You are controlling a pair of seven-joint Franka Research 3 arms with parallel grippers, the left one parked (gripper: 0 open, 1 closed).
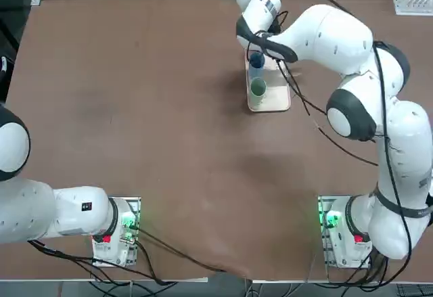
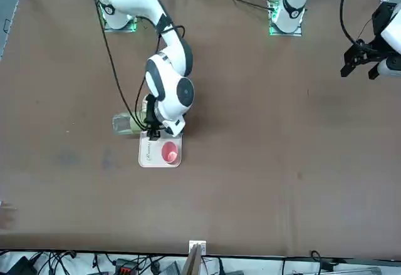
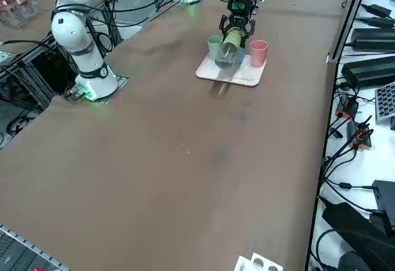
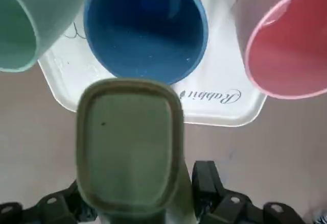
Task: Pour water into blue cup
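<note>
Blue cup: round, smooth-walled and open-topped (image 4: 145,30), standing on the tray between the green cup and the pink cup; small pale specks show inside.
Bottle: slim and pale green with a squarish, rounded-cornered green cap (image 4: 130,147), held tilted beside the blue cup; its other end looks clear and glossy in the front view. Contact with the cup, I cannot tell.
Right tool: black and jointed (image 4: 143,193), its fingers closed in on opposite sides of the bottle, near the cups.
Green cup: pale, plain and round (image 3: 215,44).
Pink cup: the same simple shape, glossy inside (image 3: 258,52).
Tray: white, smooth, round-cornered, with a raised rim and dark script reading "Rabbit" (image 4: 204,113).
Bench: broad, flat and brown, with faint darker smudges (image 1: 169,107).
Room: black boxes (image 3: 370,70) and tangled cables on a white surface alongside the bench.
Top view: shows the blue and green cups; the arm hides the pink one.
Front view: shows the pink cup plainly, while the blue one is hidden.
Right wrist view: shows all three cups' insides.
</note>
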